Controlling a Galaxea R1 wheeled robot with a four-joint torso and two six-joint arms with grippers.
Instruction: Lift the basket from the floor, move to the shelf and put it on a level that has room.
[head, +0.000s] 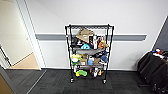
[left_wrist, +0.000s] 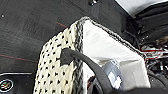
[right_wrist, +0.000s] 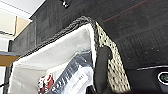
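Operator, your head view shows, at far left, an open doorway (head: 21, 53) with light tan flooring beyond it, then the dark carpeted floor (head: 55, 83) running across the frame. At centre, against the white wall (head: 50, 15) with its grey rail (head: 130, 37), stands the shelf (head: 89, 52), a black wire rack on casters. Its top level (head: 89, 26) appears bare, while the tiers below are crowded with boxes and coloured toys. At far right sits a dark, fabric-covered mass (head: 153, 68). Your left wrist view looks down on one end of the basket (left_wrist: 56, 72), cream weave with a grey braided rim and white lining. A dark loop handle (left_wrist: 82, 62) rises from that end toward the camera; the left fingers cannot be made out, so you cannot tell whether they are clenched or released. The carpet lies beneath, and a pale packet (left_wrist: 113, 75) rests inside the basket. Your right wrist view shows the opposite end of the basket (right_wrist: 112, 65), with its dark handle (right_wrist: 102, 67) running toward the camera. The right fingers are likewise indistinct and their state cannot be told. A black-and-white package (right_wrist: 72, 77) and a small red item (right_wrist: 46, 83) lie on the lining.
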